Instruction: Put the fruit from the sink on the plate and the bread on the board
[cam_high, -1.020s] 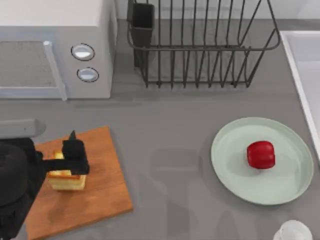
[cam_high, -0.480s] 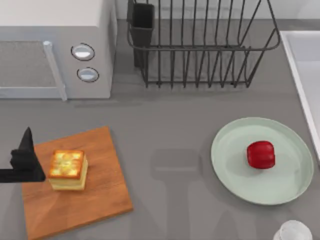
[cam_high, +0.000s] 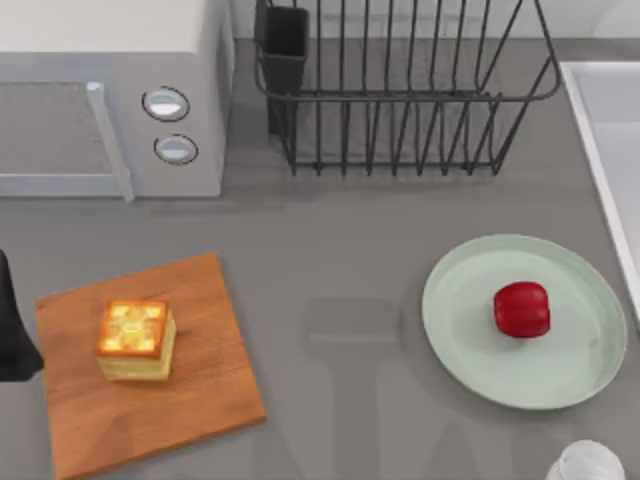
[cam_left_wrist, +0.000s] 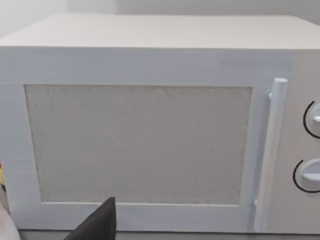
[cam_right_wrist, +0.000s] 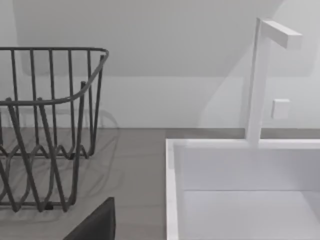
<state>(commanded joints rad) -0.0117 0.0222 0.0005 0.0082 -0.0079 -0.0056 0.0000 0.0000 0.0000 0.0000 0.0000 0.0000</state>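
Since half a second ago, the left gripper (cam_high: 12, 335) has been pulled back to the table's left edge, away from the bread (cam_high: 135, 340). From above, only a dark bit of it is seen just beside the board (cam_high: 190, 390), and whether it is open cannot be told. The bread is left sitting on the board. The fruit (cam_high: 521, 309) is seen on the plate (cam_high: 470, 340). Bare grey table (cam_high: 340, 300) lies between board and plate. The sink (cam_high: 600, 130) rim is at the right edge.

In the left wrist view, a microwave (cam_left_wrist: 150, 125) is faced.

In the right wrist view, a wire rack (cam_right_wrist: 45, 125) and the sink (cam_right_wrist: 172, 190) are seen; the right arm is parked.
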